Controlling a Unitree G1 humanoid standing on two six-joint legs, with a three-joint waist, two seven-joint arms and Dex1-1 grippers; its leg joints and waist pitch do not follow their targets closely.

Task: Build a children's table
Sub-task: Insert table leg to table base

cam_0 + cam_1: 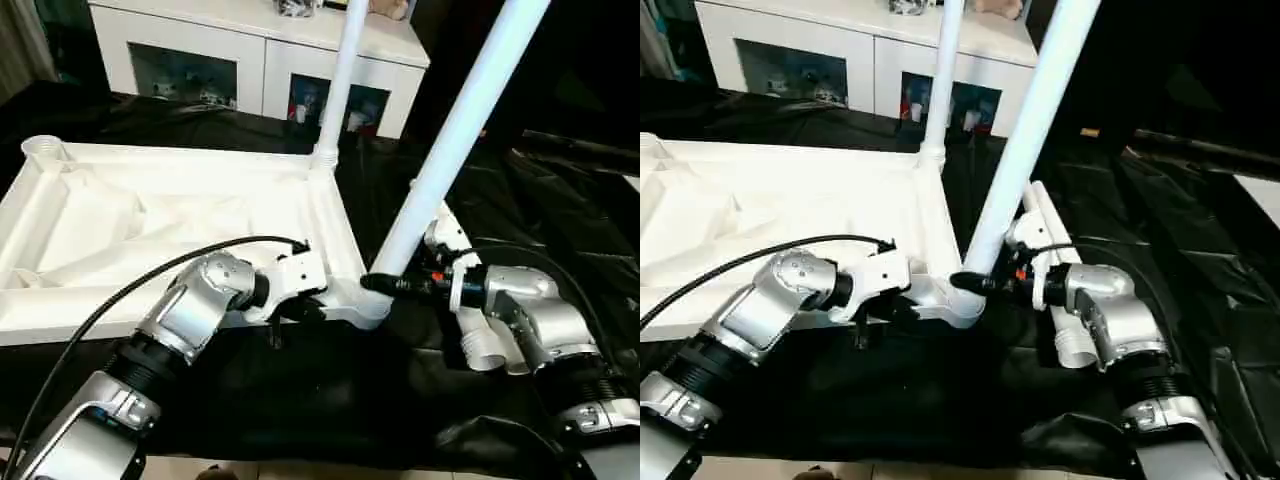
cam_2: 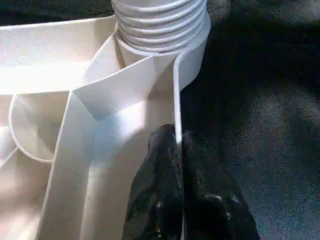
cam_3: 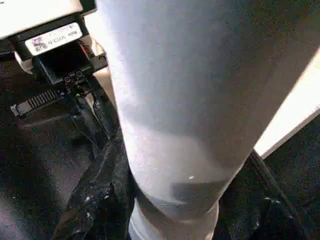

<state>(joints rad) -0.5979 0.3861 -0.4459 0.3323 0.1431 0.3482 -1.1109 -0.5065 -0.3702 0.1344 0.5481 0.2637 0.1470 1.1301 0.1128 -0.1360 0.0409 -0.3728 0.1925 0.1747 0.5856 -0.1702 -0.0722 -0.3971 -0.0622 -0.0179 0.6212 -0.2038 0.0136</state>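
Observation:
The white tabletop (image 1: pixel 150 220) lies upside down on black cloth, ribbed underside up. One white leg (image 1: pixel 342 80) stands upright in the far right corner socket. A second leg (image 1: pixel 460 120) leans to the right, its lower end in the near right corner socket (image 1: pixel 368 305). My right gripper (image 1: pixel 385 284) is shut on this leg just above the socket; in the right wrist view the leg (image 3: pixel 175 125) sits between its black fingers (image 3: pixel 95 200). My left gripper (image 2: pixel 177 137) is shut on the tabletop's thin rim (image 2: pixel 176 90) close to that socket, where the leg's threaded end (image 2: pixel 160 25) shows.
Two spare legs (image 1: pixel 1060 300) lie on the black cloth (image 1: pixel 350 400) beside my right forearm. An open socket (image 1: pixel 42 150) sits at the tabletop's far left corner. A white glass-door cabinet (image 1: pixel 200 50) stands behind the table.

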